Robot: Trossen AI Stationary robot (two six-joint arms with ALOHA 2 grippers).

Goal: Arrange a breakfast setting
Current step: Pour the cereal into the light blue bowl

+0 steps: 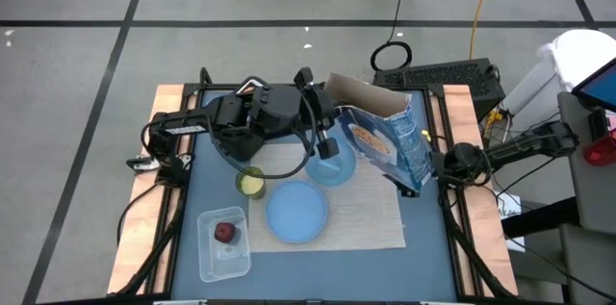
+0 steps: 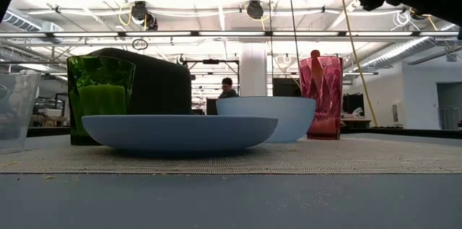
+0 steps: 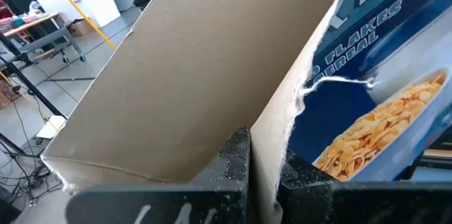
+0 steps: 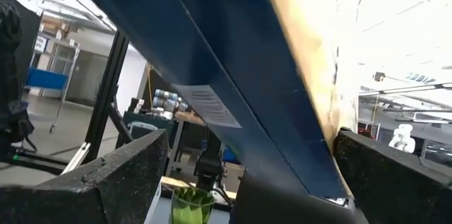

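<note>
Here, largest first:
Table (image 1: 192, 276): blue-topped, carrying the setting under both arms.
Placemat (image 1: 366, 223): beige, lying below the two sets of fingers.
Cereal box (image 1: 390, 141): blue, open-topped, lifted and tilted over the mat between the arms.
Left gripper (image 1: 322, 117): its fingers (image 3: 233, 160) are closed on the torn cardboard flap at the box's open end.
Right gripper (image 1: 428, 175): its open fingers (image 4: 123, 174) straddle the box's lower dark-blue edge.
Plate (image 1: 295, 212): light blue, bare, on the mat near the left fingers.
Bowl (image 1: 332, 165): blue, just under the box's mouth, contents not visible.
Clear tub (image 1: 223, 244): holds a small dark-red fruit (image 1: 224, 233), well away from both fingers.
Green cup (image 1: 250, 183): beside the plate.
Pink cup (image 2: 323, 97): beyond the bowl in the low view.
</note>
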